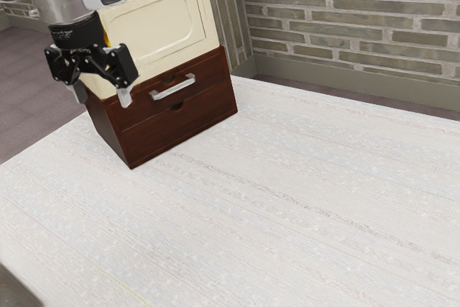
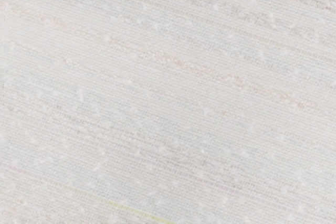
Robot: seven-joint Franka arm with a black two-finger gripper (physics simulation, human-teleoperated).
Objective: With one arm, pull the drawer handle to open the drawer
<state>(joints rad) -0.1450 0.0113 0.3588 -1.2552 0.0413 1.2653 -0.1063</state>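
While the pincer (image 1: 103, 96) hangs spread, handle (image 1: 172, 89) facing outward; long axis along drawer front (image 1: 147, 112)

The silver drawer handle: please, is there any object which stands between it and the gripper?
No, nothing visible stands between the gripper and the silver handle. In the exterior view, the gripper hangs open toward that view's left of the handle, which is on the front of the dark brown drawer unit.
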